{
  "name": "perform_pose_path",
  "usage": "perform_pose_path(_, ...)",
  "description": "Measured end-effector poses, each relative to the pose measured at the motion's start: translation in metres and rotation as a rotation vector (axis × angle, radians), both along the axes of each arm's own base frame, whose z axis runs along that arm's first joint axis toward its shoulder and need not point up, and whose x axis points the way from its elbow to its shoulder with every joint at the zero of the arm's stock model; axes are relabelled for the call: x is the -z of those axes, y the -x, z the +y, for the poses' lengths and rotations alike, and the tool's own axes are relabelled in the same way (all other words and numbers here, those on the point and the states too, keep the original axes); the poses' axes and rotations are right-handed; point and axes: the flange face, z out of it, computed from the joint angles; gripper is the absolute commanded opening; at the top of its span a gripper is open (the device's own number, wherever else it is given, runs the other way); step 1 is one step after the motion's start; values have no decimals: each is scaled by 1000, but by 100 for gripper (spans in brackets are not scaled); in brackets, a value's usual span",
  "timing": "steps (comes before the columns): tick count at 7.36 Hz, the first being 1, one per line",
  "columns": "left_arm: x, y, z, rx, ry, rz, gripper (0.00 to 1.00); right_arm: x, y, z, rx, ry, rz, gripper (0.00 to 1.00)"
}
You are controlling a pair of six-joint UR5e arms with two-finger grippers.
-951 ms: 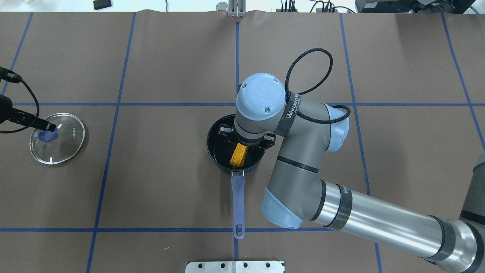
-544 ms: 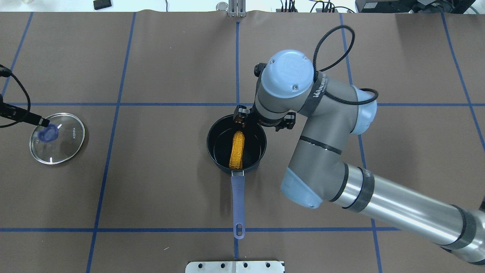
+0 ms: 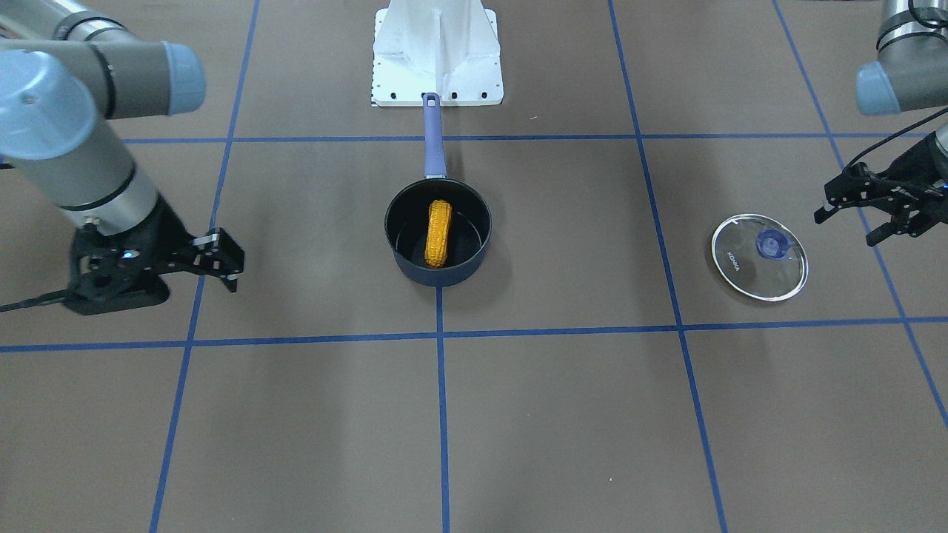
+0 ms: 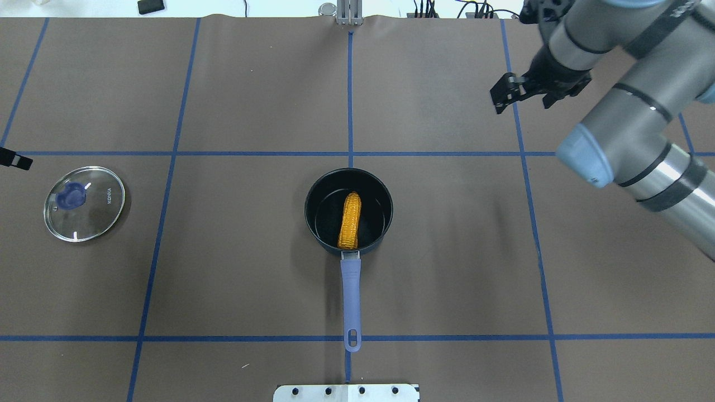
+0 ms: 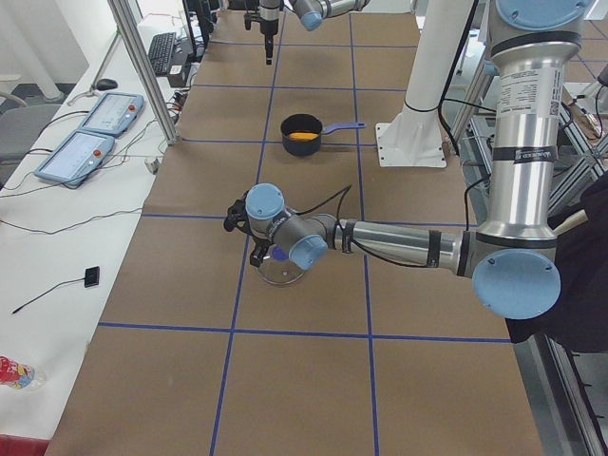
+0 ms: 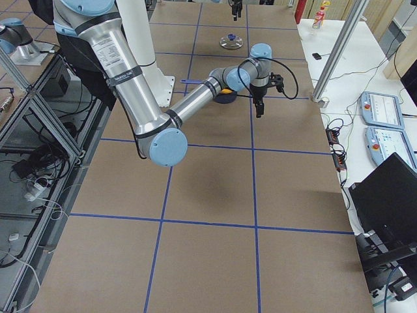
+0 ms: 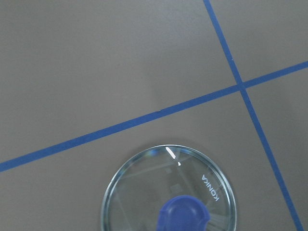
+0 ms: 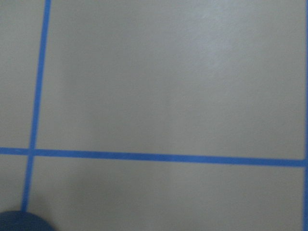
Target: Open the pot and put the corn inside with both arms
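Observation:
The dark navy pot (image 4: 313, 192) stands uncovered at the table's middle, its lavender handle (image 4: 351, 296) pointing toward the robot. The yellow corn (image 4: 350, 220) lies inside it; both also show in the front view, the pot (image 3: 474, 248) and the corn (image 3: 438, 233). My right gripper (image 4: 520, 100) is open and empty, far to the back right of the pot; in the front view it (image 3: 155, 266) hangs above the table. My left gripper (image 3: 844, 228) is open and empty, just beside the glass lid (image 3: 740, 266) and apart from it.
The clear glass lid (image 4: 95, 215) with its blue knob (image 4: 71, 195) lies flat at the left, and fills the bottom of the left wrist view (image 7: 134, 192). The white robot base plate (image 4: 346, 392) sits at the near edge, close behind the pot handle's end.
My right gripper has let go of the corn, which now lies in the pot, and has pulled away up and to the back right. My left gripper has drawn back leftward off the lid's knob.

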Motion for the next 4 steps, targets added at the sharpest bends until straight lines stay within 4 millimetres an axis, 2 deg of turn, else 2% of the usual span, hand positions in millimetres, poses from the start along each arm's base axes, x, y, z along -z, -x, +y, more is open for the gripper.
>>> perform_pose_path(1, -7, 20, -5, -8, -17, -23, 98, -41, -54, -6, 28, -2, -1, 100)
perform_pose_path(2, -16, 43, -10, -18, -35, -51, 98, -83, -106, -3, 48, -4, -2, 100)
perform_pose_path(4, -40, 95, -19, -29, -62, -101, 98, -156, -199, 15, 55, -9, 9, 100)
